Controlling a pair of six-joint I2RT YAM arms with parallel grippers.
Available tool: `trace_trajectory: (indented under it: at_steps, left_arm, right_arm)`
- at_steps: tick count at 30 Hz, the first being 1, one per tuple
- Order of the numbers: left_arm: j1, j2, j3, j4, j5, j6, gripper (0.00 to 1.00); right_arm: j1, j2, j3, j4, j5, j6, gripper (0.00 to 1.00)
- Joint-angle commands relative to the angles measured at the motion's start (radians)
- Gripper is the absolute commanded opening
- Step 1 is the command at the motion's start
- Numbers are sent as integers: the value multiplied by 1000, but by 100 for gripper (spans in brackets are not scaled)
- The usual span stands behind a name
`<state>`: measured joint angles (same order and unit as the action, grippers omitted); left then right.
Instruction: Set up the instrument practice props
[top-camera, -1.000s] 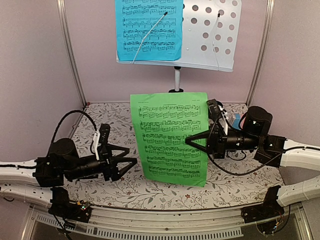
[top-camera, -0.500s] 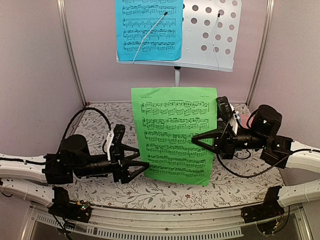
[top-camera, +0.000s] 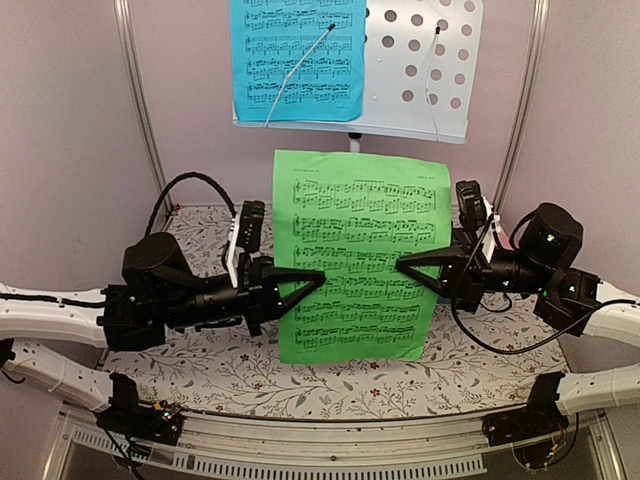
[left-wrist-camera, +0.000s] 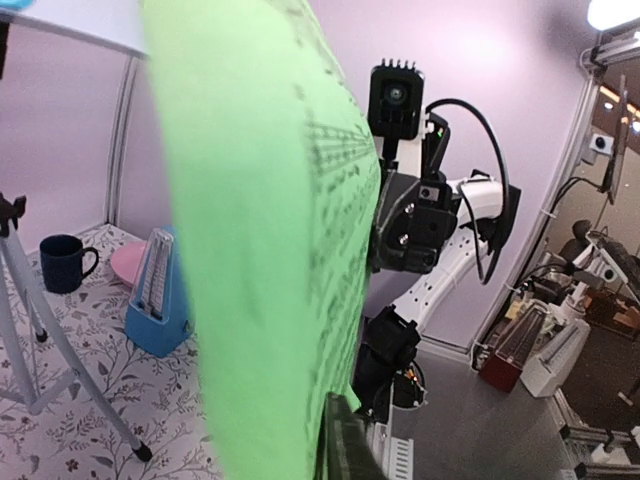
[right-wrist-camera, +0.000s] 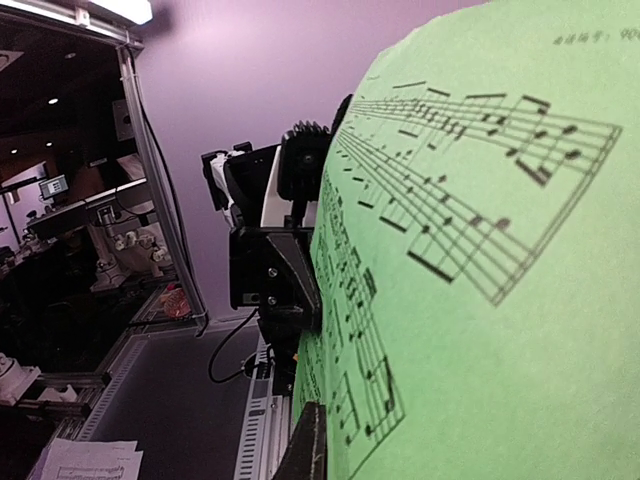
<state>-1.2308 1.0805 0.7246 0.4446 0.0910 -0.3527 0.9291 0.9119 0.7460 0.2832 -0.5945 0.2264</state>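
The green music sheet (top-camera: 360, 250) hangs upright in mid-air between my two grippers. My left gripper (top-camera: 318, 280) is shut on its left edge, and one dark finger (left-wrist-camera: 348, 445) shows against the paper in the left wrist view. My right gripper (top-camera: 402, 266) pinches the sheet from the right, with one finger (right-wrist-camera: 308, 445) lying along the printed face (right-wrist-camera: 480, 300). Behind stands the perforated music stand (top-camera: 420, 70), and the blue music sheet (top-camera: 297, 55) rests on its left half. The blue metronome (left-wrist-camera: 155, 300) sits on the table behind the green sheet.
A dark blue mug (left-wrist-camera: 62, 262) and a pink plate (left-wrist-camera: 128, 262) stand beyond the metronome. The stand's silver tripod leg (left-wrist-camera: 60, 350) slants across the floral tabletop (top-camera: 200, 370). Pink walls and metal frame posts (top-camera: 140, 100) close in the sides.
The right gripper carried the green sheet up and to the right. My left gripper travelled right to the sheet's left edge and went from open to shut on it.
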Motion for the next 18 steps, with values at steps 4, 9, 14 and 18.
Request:
trace_trajectory:
  at_steps: [4,9,14,18]
  left_arm:
    - [-28,65,237,-156,-210,73,0]
    - [24,81,415,-298,-331,133,0]
    - [109,180,665,-463,-314,157,0]
    - [188,252,816,-548,-253,104,0]
  right_arm:
    - [1,-45,79,-51,255,-46,24]
    - [1,-13,180,-115,512,-56,57]
    - [-2,46,303,-124,715,-76,59]
    - [-9,94,391,-109,847,-74,59]
